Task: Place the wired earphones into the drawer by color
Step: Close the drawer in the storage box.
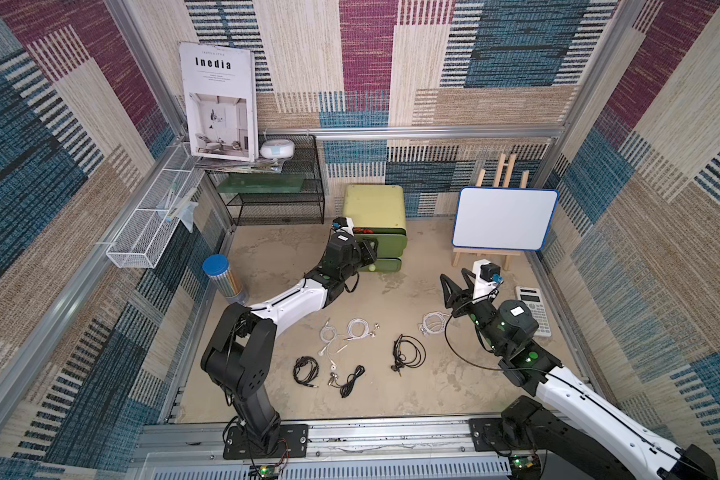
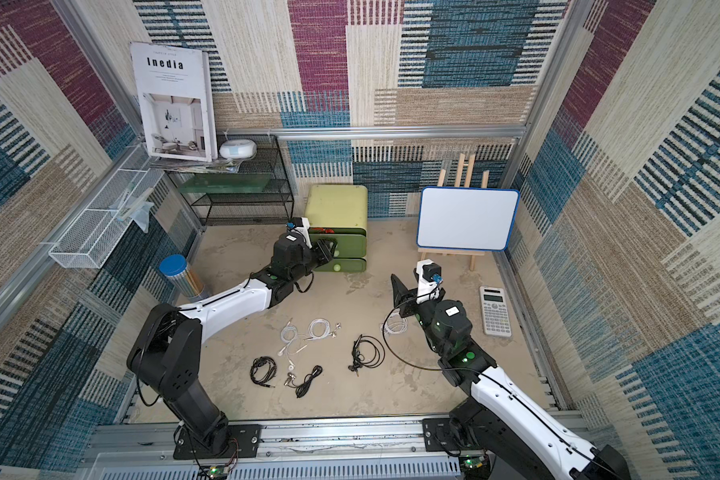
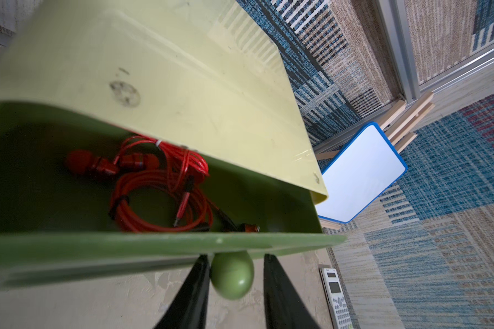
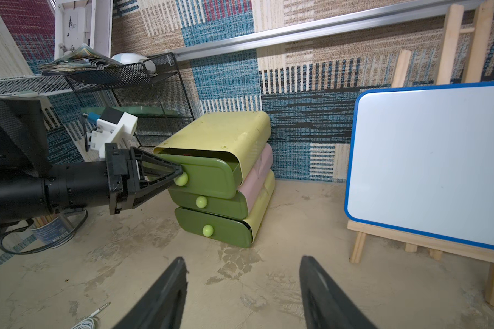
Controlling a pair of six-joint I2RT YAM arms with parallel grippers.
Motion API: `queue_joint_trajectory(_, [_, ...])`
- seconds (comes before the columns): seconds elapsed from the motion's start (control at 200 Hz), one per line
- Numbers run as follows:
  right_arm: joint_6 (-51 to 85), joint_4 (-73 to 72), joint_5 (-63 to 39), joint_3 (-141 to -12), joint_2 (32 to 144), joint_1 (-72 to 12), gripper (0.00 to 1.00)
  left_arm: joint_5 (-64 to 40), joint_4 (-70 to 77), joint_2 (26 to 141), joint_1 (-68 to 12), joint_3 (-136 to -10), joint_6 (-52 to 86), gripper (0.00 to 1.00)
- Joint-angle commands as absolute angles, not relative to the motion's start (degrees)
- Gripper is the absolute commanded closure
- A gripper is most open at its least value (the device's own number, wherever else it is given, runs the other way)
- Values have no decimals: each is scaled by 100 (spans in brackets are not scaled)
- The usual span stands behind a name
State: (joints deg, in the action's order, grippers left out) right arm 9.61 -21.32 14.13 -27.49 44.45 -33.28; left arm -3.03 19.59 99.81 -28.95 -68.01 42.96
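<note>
Since the red earphones (image 3: 160,199) already lie in the part-open top drawer (image 4: 206,179) of the green three-drawer cabinet (image 1: 375,203), the left pincer (image 3: 236,257) sits at its knob (image 4: 181,179). Its jaws are parted around the knob, one finger touching and the other clear, probably to push the drawer shut. The right pincer (image 4: 243,259) hangs wide and empty over the bench (image 1: 391,399). Three white bundles (image 1: 328,333) (image 1: 359,328) (image 1: 433,322) and three black bundles (image 1: 306,370) (image 1: 352,378) (image 1: 410,352) wait there. The red cables look like two sets, though tangled.

Beige tabletop (image 1: 391,399) with white earphones (image 1: 433,322), black earphones (image 1: 354,376), green drawer unit (image 1: 375,208), calculator (image 1: 535,309), easel whiteboard (image 1: 504,218), blue-lidded canister (image 1: 217,268).
</note>
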Motion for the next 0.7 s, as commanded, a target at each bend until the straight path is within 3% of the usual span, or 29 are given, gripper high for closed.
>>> queue_joint_trajectory(0.0, [924,-2287,1482,-2725,4430,-3336,34,-396,2103,10049,-2866,-6939,4180,64])
queue_joint_trajectory(0.696, [857,-2299,1562,-2707,4456,-3331,34,-516,2105,10529,-2725,-7480,4053,64])
